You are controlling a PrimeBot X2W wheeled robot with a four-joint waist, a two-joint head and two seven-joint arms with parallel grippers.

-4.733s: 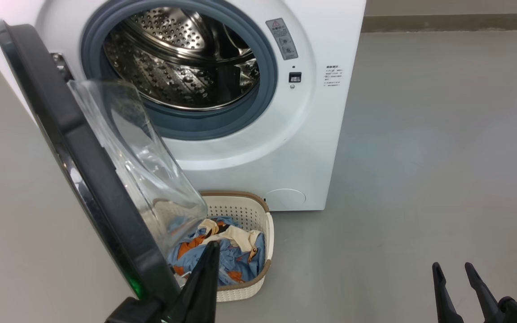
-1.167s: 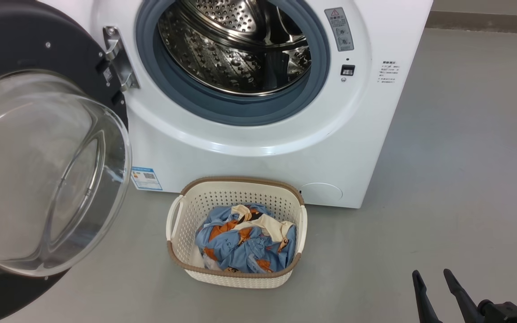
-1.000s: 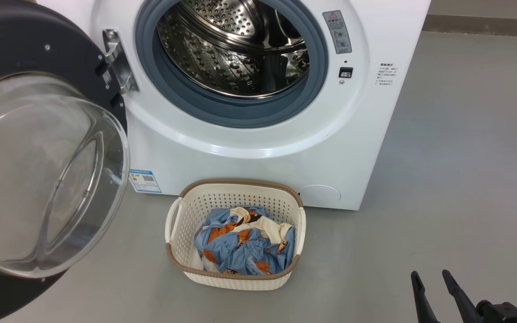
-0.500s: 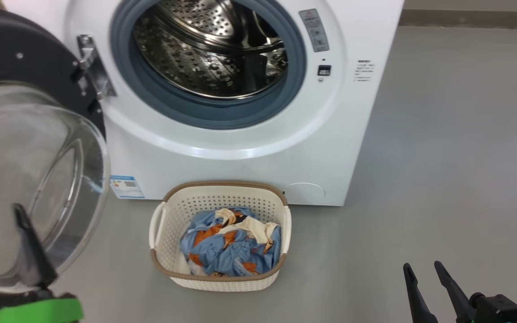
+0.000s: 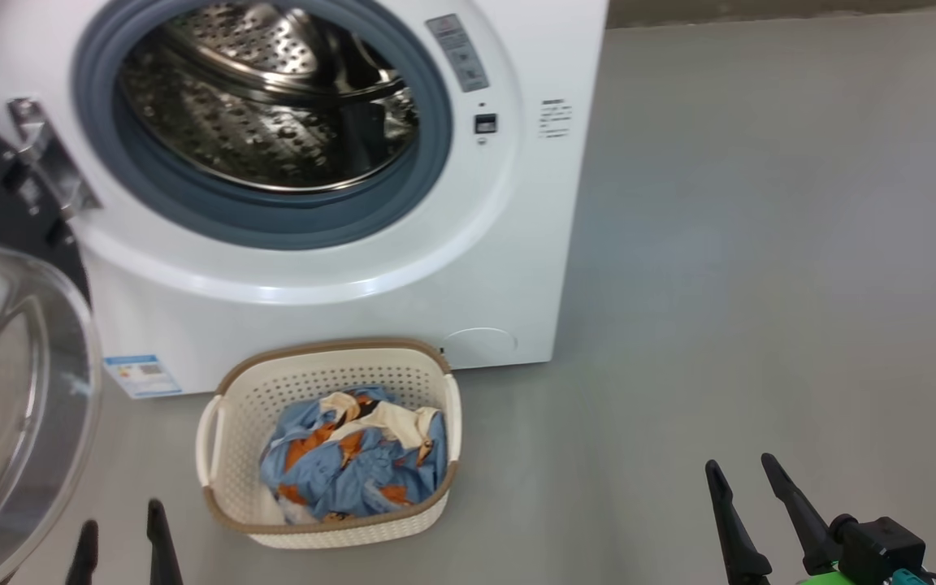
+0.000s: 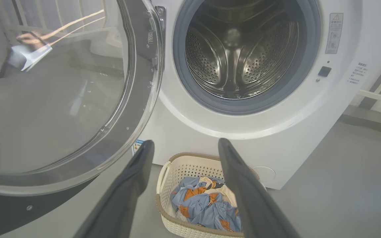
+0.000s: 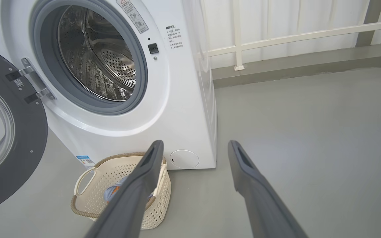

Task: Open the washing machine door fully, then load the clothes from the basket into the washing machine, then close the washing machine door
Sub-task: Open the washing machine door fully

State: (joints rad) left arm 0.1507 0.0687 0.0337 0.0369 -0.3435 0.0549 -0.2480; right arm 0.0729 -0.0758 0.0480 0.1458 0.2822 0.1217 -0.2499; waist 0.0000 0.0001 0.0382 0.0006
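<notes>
The white washing machine (image 5: 468, 268) stands with its steel drum (image 5: 265, 106) exposed. Its door (image 5: 13, 398) is swung wide to the left, glass bowl facing me; the door (image 6: 55, 92) looms large in the left wrist view and the door (image 7: 28, 138) shows at the right wrist view's left. On the floor in front sits the cream basket (image 5: 224, 455) holding the blue-and-orange clothes (image 5: 354, 463). My left gripper (image 5: 120, 540) is open at the lower left, left of the basket, holding nothing. My right gripper (image 5: 740, 479) is open at the lower right, well away from the basket.
Grey floor (image 5: 760, 244) stretches to the right of the machine. A white railing (image 7: 276, 36) and wall run behind it. A blue label sticker (image 5: 141, 374) sits low on the machine's front, next to the door.
The head view has shifted, so the machine and basket now sit further left. My left gripper, earlier shut at the door's rim, has come off it and now stands open low at the left.
</notes>
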